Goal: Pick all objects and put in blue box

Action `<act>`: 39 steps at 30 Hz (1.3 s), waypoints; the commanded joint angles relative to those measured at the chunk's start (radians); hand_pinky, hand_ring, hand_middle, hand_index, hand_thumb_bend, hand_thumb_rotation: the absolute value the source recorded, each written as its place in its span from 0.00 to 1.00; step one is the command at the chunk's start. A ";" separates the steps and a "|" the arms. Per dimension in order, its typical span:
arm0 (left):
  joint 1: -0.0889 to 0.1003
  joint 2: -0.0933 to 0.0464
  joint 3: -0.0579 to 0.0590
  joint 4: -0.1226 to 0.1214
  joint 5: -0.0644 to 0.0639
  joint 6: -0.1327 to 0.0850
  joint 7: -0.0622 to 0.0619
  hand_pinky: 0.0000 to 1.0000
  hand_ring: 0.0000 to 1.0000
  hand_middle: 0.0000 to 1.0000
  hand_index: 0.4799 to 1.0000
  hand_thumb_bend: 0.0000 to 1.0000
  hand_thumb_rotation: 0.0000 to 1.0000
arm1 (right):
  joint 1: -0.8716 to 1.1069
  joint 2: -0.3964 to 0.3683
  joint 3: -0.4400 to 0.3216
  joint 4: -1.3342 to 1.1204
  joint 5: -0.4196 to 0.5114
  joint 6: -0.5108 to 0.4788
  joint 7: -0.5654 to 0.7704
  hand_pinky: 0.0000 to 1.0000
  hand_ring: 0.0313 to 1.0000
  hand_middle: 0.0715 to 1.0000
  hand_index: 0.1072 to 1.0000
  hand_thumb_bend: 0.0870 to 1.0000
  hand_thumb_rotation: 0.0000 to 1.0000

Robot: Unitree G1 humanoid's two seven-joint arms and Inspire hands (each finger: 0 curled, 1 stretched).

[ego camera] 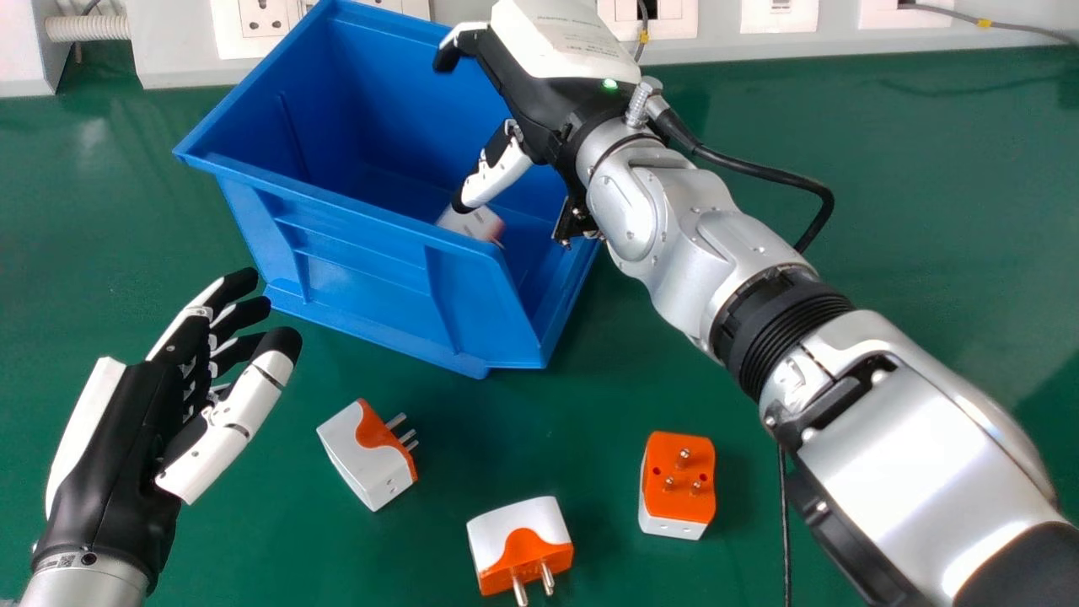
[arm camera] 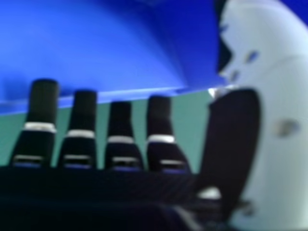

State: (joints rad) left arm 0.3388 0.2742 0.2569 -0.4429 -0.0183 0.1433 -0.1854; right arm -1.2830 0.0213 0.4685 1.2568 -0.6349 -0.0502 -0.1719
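Observation:
Over the blue box (ego camera: 371,249) is my right hand (ego camera: 548,105), its thumb pointing down inside; in the right hand view, the right hand (arm camera: 160,115) has straight fingers and holds nothing. A white adapter with a reddish side (ego camera: 474,222) is inside the box just below the thumb tip; whether they touch is unclear. On the table lie three white-and-orange adapters: one (ego camera: 362,459) in front of the box, one (ego camera: 514,535) nearer the front edge, and one (ego camera: 679,480) to the right, pins up. My left hand (ego camera: 126,447) rests open at the left.
The green table (ego camera: 885,211) extends around the box. White wall sockets (ego camera: 780,15) line the back behind it. A black cable (ego camera: 784,175) loops from the right wrist, and another dark cable (ego camera: 786,539) runs beneath the right forearm near the front.

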 commanded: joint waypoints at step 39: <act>-0.088 0.000 -0.011 0.053 0.022 0.007 0.005 0.76 0.87 0.91 0.84 0.40 0.61 | 0.078 -0.132 -0.067 -0.229 0.048 0.004 -0.021 0.73 0.88 0.93 0.86 0.63 0.15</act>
State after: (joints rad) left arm 0.2618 0.2635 0.2449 -0.3898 0.0009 0.1490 -0.1855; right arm -1.2054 -0.0893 0.4145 1.0792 -0.5934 -0.0473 -0.1875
